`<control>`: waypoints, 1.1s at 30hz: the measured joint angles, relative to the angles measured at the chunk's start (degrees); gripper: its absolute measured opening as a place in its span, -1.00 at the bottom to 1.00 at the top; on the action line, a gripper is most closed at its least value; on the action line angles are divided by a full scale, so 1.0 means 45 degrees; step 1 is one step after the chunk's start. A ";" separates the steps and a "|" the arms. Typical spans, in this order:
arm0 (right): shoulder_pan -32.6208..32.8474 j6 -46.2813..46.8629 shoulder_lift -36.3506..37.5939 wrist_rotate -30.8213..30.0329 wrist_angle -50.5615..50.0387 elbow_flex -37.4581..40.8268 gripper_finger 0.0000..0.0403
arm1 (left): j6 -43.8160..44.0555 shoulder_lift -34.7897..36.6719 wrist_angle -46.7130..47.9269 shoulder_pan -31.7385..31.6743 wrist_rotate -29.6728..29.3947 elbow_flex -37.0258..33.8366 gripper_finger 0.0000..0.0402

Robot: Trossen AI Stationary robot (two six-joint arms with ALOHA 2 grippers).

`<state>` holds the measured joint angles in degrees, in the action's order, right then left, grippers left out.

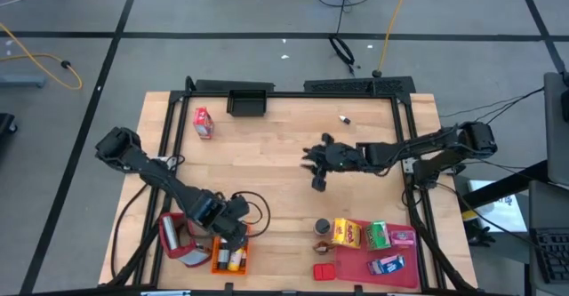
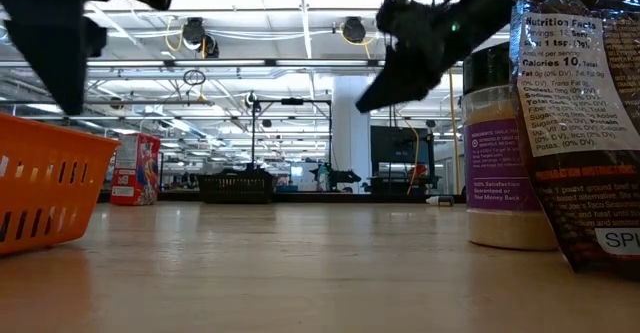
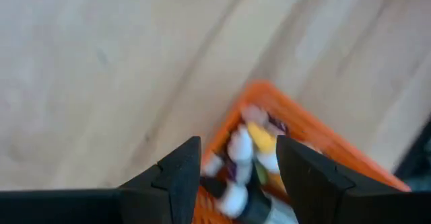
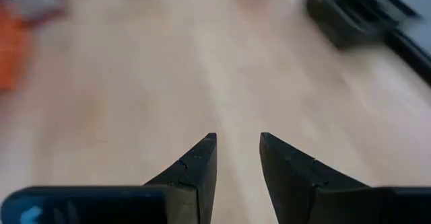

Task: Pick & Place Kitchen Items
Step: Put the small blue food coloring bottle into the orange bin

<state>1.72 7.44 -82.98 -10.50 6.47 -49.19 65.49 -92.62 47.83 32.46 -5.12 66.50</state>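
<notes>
A wooden table seen from above, with two dark robot arms reaching over it.

The left gripper hangs over an orange crate near the table's 7 o'clock corner. Its two fingers stand apart with nothing between them. Straight below them, inside the crate, lie several small white-capped bottles and a yellowish one, jumbled together. In the wrist view these are blurred, so their exact number cannot be told. A red and white box sits just beside the crate, on its 9 o'clock side.

The right gripper is near the middle of the table, a little toward 3 o'clock, raised above bare wood. Its fingers are slightly apart and hold nothing.

At the 5 o'clock corner lies a flat pink-red tray. On it rest a yellow box, a green box, a pink box and a blue box. A spice jar with a dark round lid stands on the wood just beside the yellow box, at its 9 o'clock. A small red box lies at the tray's 9 o'clock edge.

Toward 11 o'clock, a red carton stands alone. Near it, at the far edge around 12 o'clock, sits a black bin.

From table height, a spice jar with a purple label and a dark packet printed with nutrition facts fill the near right.
</notes>
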 joint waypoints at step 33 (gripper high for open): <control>-0.9527 0.0420 -0.0617 0.1195 -0.5308 0.0000 -0.39 | -0.3999 0.0000 -0.2064 -0.1543 -0.5009 -0.0005 -0.02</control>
<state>-41.15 9.33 -85.76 -5.12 -17.42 -49.19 47.49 -92.62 38.54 25.52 -27.66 66.48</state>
